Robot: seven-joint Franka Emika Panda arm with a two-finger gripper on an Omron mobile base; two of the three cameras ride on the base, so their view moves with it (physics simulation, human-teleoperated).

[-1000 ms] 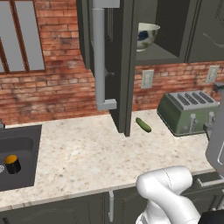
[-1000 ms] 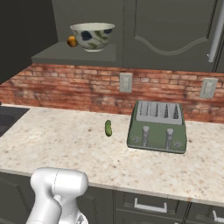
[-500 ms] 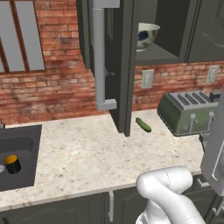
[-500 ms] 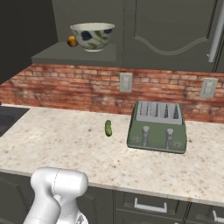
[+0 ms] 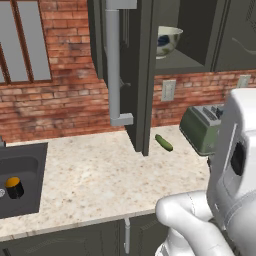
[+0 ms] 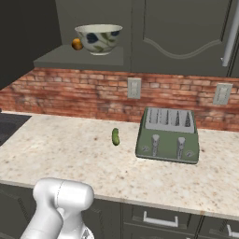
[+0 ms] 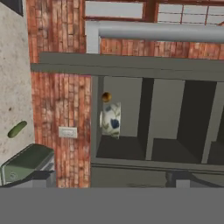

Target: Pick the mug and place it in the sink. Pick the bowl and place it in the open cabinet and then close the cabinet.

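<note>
The small black mug (image 5: 14, 187) with an orange inside stands in the dark sink (image 5: 31, 167) at the far left. The pale bowl (image 5: 167, 40) with blue-green markings sits on the shelf of the open upper cabinet (image 5: 192, 35), beside a small orange thing (image 6: 77, 44). The bowl (image 6: 99, 38) also shows in the right base view, and the rolled hand view has the bowl (image 7: 110, 120) inside the cabinet (image 7: 166, 122). The cabinet door (image 5: 145, 75) stands wide open, its silver bar handle (image 5: 114, 60) facing left. My gripper (image 7: 111, 181) is open and holds nothing, some way back from the cabinet.
A green toaster (image 6: 168, 135) stands on the speckled counter (image 6: 60, 154) by the brick wall, with a small green pickle (image 6: 115, 136) left of it. My white arm (image 5: 240, 165) rises at the right and hides part of the toaster (image 5: 200, 127).
My arm has swung further into the right side of the left base view and now looms larger there, covering more of the toaster. Mug, bowl and door have not moved.
</note>
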